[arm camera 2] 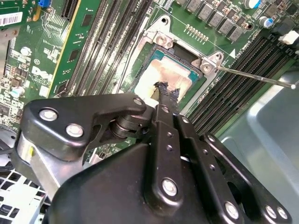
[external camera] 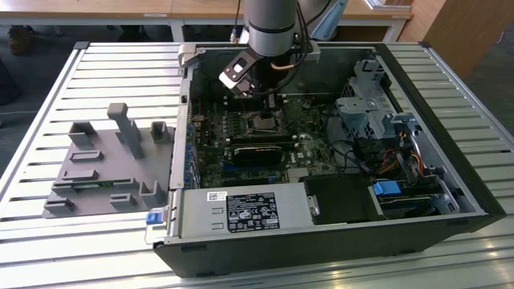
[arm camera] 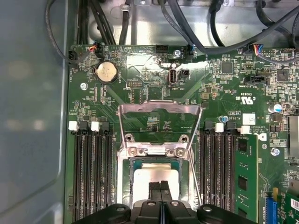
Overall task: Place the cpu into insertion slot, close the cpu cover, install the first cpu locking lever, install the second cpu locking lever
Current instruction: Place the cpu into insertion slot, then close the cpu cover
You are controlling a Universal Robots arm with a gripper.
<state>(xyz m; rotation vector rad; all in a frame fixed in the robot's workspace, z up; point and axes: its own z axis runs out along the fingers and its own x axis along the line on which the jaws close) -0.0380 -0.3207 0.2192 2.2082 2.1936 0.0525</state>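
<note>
Open computer case (external camera: 321,247) is being carried by slatted metal table (external camera: 105,78), with grey fixture block (external camera: 105,168) beside it. Inside, cpu (arm camera: 149,175) is sitting in insertion slot (arm camera: 127,177), being touched on top by gripper (arm camera: 160,186), its 2 fingers pressed together. cpu cover (arm camera: 159,108) is standing flipped up. Behind, wooden desks (external camera: 96,7) are being glimpsed.

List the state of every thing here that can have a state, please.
cpu: seated in the insertion slot, top uncovered.
cpu cover: open, swung up away from the slot.
locking lever: unlatched, sticking out from the socket corner.
gripper: shut, holding nothing, tips at the cpu's top.
computer case: lying on its side, side panel off.
</note>
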